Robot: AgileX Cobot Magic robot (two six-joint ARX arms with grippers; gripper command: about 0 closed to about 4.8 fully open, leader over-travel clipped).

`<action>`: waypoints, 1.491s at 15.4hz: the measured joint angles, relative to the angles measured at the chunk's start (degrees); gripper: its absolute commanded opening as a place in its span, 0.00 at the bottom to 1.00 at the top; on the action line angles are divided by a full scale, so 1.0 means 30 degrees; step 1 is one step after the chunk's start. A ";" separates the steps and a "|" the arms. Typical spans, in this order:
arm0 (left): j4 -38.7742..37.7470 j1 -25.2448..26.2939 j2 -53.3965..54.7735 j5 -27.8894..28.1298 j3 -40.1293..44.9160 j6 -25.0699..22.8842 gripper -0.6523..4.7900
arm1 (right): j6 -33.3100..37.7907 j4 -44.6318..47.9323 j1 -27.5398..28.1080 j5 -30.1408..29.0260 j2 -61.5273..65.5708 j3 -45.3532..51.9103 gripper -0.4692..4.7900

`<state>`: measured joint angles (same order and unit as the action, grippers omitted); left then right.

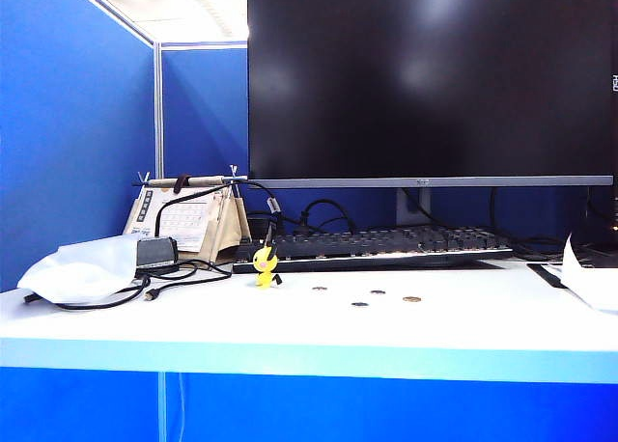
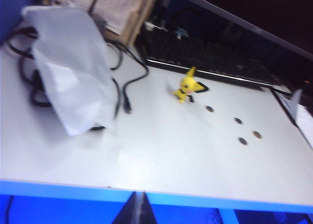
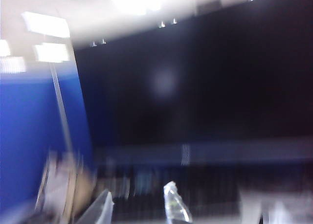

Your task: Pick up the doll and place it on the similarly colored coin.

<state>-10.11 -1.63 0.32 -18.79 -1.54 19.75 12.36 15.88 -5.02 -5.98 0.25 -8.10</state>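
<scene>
The doll [image 1: 265, 265] is standing beside the keyboard [image 1: 386, 246], with the coins [image 1: 412, 298] lying apart. The left gripper [image 2: 138, 204] is hanging pressed together beyond the table [image 1: 290, 331] edge; the right gripper [image 3: 142, 207] is partly open.

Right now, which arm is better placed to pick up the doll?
Probably left: the left gripper, shut, faces the doll on the table's left part. The right gripper faces the monitor.
</scene>
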 measured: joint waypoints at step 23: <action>-0.1348 0.0000 0.0000 -0.1741 -0.0372 -0.1872 0.11 | -0.3563 -1.5555 0.0058 -0.7366 2.2170 -2.0852 0.75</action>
<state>-14.15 -1.63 0.32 -24.01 -2.66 14.13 1.67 -30.79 -4.84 -28.08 66.76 -70.65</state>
